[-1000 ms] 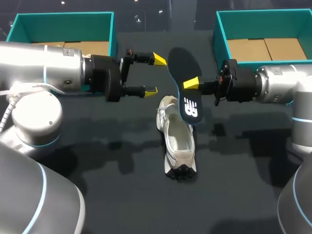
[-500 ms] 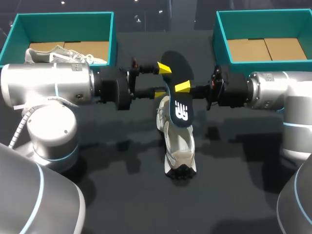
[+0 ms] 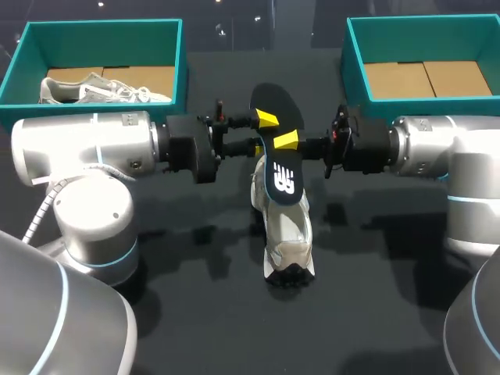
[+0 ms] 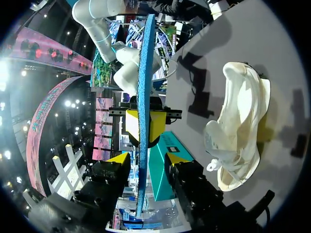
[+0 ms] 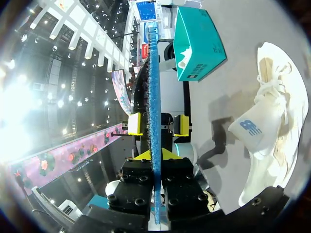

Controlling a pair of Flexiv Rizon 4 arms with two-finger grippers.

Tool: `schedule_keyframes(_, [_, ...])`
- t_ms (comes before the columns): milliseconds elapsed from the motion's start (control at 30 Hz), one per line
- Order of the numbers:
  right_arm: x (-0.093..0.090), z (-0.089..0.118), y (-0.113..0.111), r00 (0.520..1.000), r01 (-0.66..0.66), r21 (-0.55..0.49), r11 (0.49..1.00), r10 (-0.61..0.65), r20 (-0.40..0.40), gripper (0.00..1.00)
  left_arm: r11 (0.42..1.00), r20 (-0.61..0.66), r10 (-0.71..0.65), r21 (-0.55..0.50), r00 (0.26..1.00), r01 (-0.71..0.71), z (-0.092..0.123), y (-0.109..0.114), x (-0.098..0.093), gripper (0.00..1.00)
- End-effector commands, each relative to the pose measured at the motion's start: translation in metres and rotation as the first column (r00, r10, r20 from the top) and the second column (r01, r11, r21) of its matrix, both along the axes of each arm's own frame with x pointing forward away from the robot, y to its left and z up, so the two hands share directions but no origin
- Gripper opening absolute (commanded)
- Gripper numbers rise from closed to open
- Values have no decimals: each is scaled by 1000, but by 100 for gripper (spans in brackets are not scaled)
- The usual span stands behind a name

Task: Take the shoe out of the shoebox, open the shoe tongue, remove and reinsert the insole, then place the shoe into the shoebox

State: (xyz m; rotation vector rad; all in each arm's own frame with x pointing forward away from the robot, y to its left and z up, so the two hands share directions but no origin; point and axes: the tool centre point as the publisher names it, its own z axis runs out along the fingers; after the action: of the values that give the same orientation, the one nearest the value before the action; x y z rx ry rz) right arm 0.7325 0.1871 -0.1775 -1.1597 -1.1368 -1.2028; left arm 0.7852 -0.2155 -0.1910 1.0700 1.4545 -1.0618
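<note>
The right fingers [image 3: 287, 141] pinch the dark insole [image 3: 279, 160], holding it roughly level well above the white sneaker [image 3: 287, 234] lying on the tabletop [image 3: 375, 312]. The left fingers [image 3: 267, 119] stand open, straddling the insole.

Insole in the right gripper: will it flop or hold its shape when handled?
Probably holds shape: pinched by the right gripper at one spot, the insole shows a straight, unsagging edge in both wrist views. Likely light, since it looks thin edge-on. It might pivot in the pinch if pushed.

Robot demo stand: dark table [image 3: 195, 312], teal shoeboxes [image 3: 101, 28]
</note>
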Motion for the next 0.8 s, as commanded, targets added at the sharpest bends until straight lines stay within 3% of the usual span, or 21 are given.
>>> schedule_keyframes(33, [1,-3,5,1000,-2,2,1000,2,0,0,1000,4,5,-7,1000,-5,-2,-7,3,43])
schedule_keyframes(600, [2,-4,11,1000,-16,5,1000,16,-2,0,1000,12,-1,-10,1000,1,-3,-13,4,24])
schedule_keyframes(800, [2,-5,11,1000,-16,7,1000,16,-6,0,1000,19,-5,-8,1000,5,-4,-14,5,10])
